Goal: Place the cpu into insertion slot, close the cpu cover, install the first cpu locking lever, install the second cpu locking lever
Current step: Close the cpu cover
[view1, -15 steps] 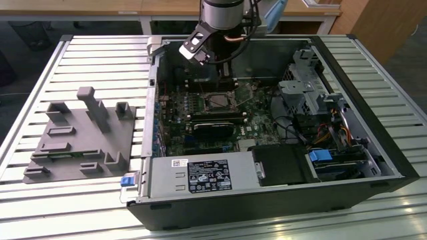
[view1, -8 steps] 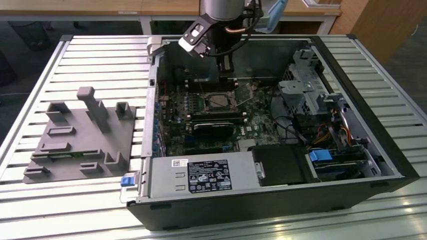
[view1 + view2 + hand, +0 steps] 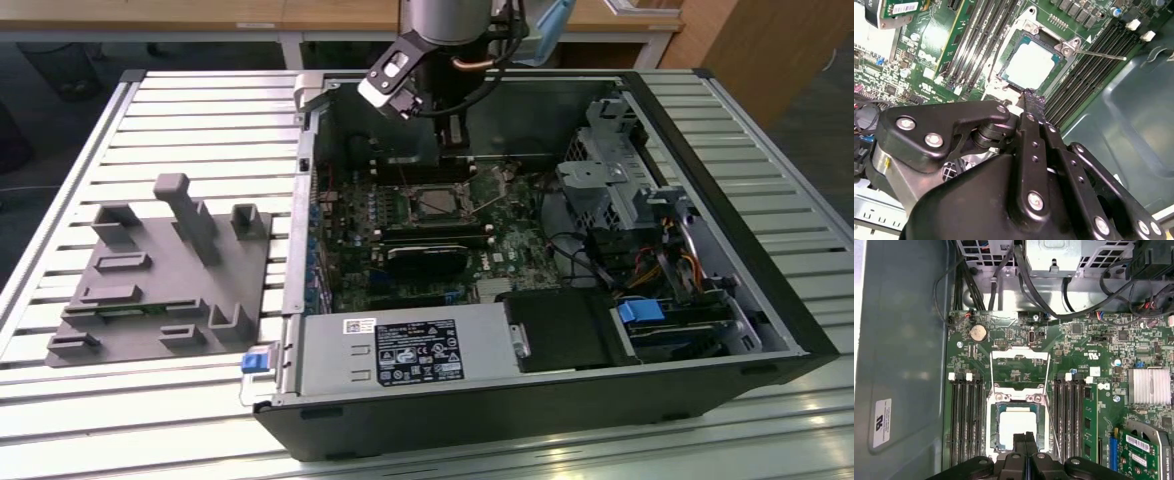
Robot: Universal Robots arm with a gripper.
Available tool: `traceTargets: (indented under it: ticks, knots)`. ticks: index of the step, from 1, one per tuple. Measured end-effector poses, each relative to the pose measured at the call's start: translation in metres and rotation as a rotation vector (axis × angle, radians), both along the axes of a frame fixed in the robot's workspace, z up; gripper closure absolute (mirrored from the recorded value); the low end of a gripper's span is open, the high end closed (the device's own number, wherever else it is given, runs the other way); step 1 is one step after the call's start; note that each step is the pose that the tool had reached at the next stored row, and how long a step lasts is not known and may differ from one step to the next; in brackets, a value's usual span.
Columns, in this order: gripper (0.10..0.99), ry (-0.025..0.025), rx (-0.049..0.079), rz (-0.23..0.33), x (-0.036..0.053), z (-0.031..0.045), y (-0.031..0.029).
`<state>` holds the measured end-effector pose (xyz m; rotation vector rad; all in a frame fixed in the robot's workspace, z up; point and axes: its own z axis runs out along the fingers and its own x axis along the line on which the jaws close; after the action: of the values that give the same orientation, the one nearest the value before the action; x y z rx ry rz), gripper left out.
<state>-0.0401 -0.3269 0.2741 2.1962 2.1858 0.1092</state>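
First wrist view: tool (image 3: 1025, 437) closed, empty, at edge of cpu (image 3: 1016, 422) in insertion slot (image 3: 995, 425).

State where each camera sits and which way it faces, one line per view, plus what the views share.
Exterior view: off the arm, above the open computer case, looking down into it; the arm's wrist and gripper show.
First wrist view: on the arm, facing the motherboard squarely; shut fingers show.
Second wrist view: on the arm, facing the motherboard obliquely; gripper linkage shows.
Shared: the cpu appears in all three.
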Motion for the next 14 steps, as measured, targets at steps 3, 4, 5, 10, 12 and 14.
traceTargets:
  ticks: [3, 4, 5, 10, 12, 14]
  knots:
    - [0.980, 0.0026, 0.000, 0.000, 0.0030, 0.0001, -0.0002]
    - [0.980, 0.0037, 0.000, 0.000, 0.0036, 0.0005, -0.0002]
    - [0.980, 0.0044, 0.000, 0.000, 0.0039, 0.0013, -0.0002]
    - [0.980, 0.0068, 0.000, 0.000, 0.0044, 0.0113, -0.0001]
    - [0.980, 0.0102, 0.000, 0.000, 0.0070, 0.0112, -0.0001]
    - [0.980, 0.0156, 0.000, 0.000, 0.0125, 0.0113, -0.0002]
